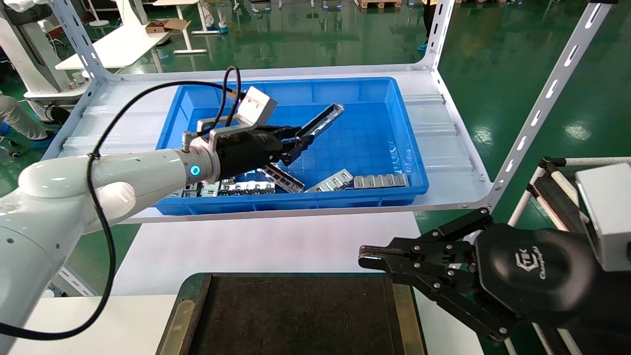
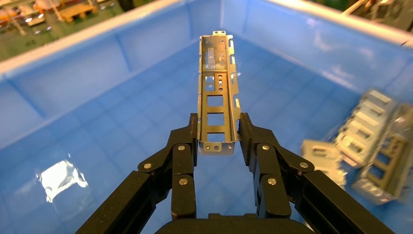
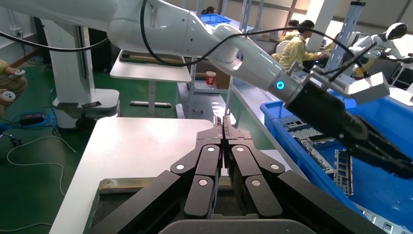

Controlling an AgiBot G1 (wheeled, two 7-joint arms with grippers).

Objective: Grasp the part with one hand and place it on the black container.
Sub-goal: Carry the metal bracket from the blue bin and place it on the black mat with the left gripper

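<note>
A: Part [image 1: 323, 121], item one: narrow silver-grey channel with a row of rectangular cut-outs, pinched at one end by our left gripper [image 1: 301, 139], raised above the floor of the blue bin [image 1: 291, 93], centre of the head view, its free end pointing to the upper right.

B: Handling, as we judge it: thin sheet metal, light, stiff, smooth-sided and so apt to slip or swivel. We hold it at the very end, so its length overhangs. A hold nearer the middle would steady it.

A: Grip detail: the left wrist view shows the fingers [image 2: 185, 151] pressed against the channel's two side walls, open face towards the camera. The head view shows only that the part juts out beyond the gripper.

B: Right gripper [image 1: 365, 257], item two: parked at lower right of the head view, beside the black container [image 1: 296, 315], fingers pressed together on nothing. The right wrist view confirms the tips meet.

A: Container, item three: flat dark tray with brass-coloured side strips, bottom centre of the head view, nothing resting on the visible part. The left wrist view does not show it at all.

B: Remaining stock: other metal pieces [image 1: 345, 181] lie along the bin's near wall, blurred at the right edge of the left wrist view.
</note>
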